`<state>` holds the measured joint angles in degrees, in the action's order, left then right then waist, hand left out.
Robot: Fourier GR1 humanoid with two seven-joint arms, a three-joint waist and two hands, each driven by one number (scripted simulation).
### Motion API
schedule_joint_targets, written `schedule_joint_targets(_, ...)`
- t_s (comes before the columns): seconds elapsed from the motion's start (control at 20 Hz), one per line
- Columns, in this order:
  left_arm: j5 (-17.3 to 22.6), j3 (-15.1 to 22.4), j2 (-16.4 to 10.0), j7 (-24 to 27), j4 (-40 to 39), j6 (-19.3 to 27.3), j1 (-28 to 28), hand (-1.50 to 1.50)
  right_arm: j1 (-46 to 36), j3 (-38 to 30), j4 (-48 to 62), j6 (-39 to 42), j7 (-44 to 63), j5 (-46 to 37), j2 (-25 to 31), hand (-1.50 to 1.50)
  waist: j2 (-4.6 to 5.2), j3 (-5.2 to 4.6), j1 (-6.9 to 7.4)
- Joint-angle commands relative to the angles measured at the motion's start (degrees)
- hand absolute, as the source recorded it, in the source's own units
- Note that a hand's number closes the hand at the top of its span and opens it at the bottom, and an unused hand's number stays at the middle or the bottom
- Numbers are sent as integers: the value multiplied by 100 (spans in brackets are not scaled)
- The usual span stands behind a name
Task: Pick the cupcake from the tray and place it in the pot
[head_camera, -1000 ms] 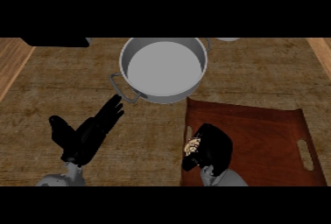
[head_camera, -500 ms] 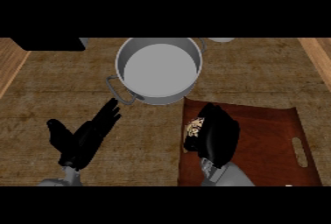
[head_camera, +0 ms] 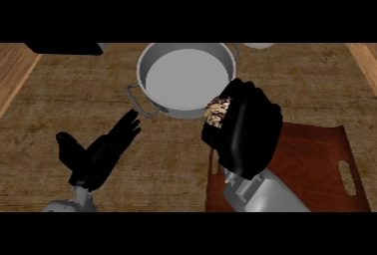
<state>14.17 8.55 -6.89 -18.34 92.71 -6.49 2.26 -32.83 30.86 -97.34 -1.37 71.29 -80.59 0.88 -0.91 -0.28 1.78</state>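
Curling round the cupcake [head_camera: 217, 113], the right hand [head_camera: 249, 132] holds it against the pot's [head_camera: 184, 79] near rim, beyond the tray [head_camera: 320, 157]; left hand [head_camera: 99, 152] rests open, fingers straight.

Brown counter [head_camera: 66, 99], black object [head_camera: 65, 48] top-left

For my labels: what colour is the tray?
The tray is reddish brown; head view.

A cream-and-brown speckled cupcake [head_camera: 217, 113] is clasped in the curled fingers of the right robot hand [head_camera: 249, 132], poised at the lower right rim of a round grey metal pot [head_camera: 184, 74] standing upright on the worktop [head_camera: 66, 99]. The reddish-brown tray [head_camera: 313, 164], with a slot handle, lies flat near the pot.
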Motion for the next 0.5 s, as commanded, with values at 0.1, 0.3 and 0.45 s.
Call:
schedule_joint_targets(0.1, -92, 172, 95, -52, 52, 30, 23, 0, -1199, -599, 211, 503, 1392, 187, -83, 150, 50, 6, 141)
schedule_joint_targets(0.3, -23, 47, -18, 123, -124, -158, 80, 0, -1973, -1147, 772, 601, 1392, 574, -84, 150, 103, 1, 221)
schedule_joint_targets(0.45, -88, 89, 60, -65, -77, -10, 264, 0, -2538, -1434, 1342, 553, 1392, 682, -84, 150, 112, 8, 224)
